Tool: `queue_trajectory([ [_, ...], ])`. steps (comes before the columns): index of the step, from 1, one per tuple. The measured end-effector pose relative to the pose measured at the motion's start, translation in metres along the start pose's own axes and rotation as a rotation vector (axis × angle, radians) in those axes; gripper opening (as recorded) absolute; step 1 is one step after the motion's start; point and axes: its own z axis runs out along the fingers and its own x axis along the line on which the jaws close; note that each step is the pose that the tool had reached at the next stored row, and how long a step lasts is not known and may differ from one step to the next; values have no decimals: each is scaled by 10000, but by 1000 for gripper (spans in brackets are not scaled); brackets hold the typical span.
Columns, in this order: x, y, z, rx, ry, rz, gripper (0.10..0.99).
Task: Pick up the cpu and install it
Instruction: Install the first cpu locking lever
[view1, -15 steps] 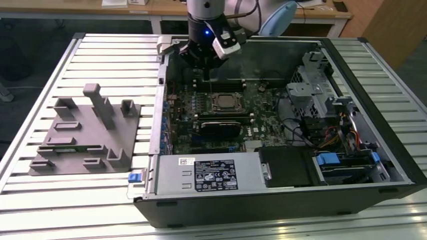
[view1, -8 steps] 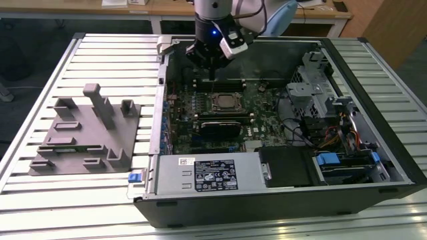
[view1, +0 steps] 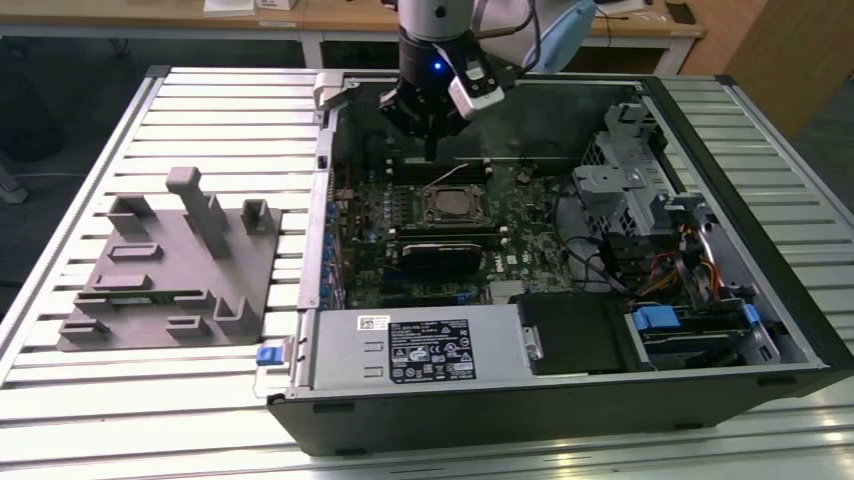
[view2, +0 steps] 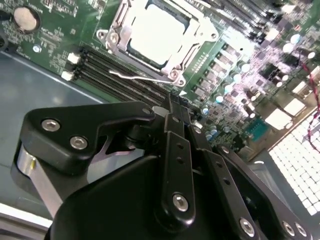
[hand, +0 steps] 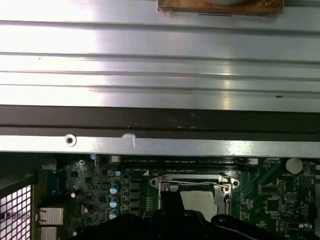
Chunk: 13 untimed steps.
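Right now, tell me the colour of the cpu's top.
Silvery-white, best seen in the second wrist view: the cpu sits in its socket.

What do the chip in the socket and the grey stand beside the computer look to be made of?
The cpu seems to have a metal top with a pale, silvery, smooth finish: it shines bright under the light. The grey fixture looks like matt plastic, moulded or printed: dull, even grey, with no glints. Neither is certain from looks alone.
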Motion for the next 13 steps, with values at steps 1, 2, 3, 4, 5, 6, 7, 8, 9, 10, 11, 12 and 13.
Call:
queue_trajectory([
  [1,-2,-1,4,-111,3,3,106],
  [2,-4,-3,6,-240,6,7,106],
  [3,-6,-5,9,-355,10,11,106],
  [4,-9,-7,12,-389,11,12,106],
  [5,-14,-9,15,-391,11,12,106],
  [6,-20,-10,19,-391,12,11,106],
  [7,-28,-11,22,-389,14,12,106],
  [8,-36,-11,26,-389,14,11,106],
  [9,-44,-12,32,-391,12,8,106],
  [10,-50,-13,38,-391,12,-2,106],
  [11,-56,-14,45,-391,14,-33,106],
  [12,-60,-15,52,-391,17,-91,106],
  [13,-64,-15,61,-392,21,-169,106],
])
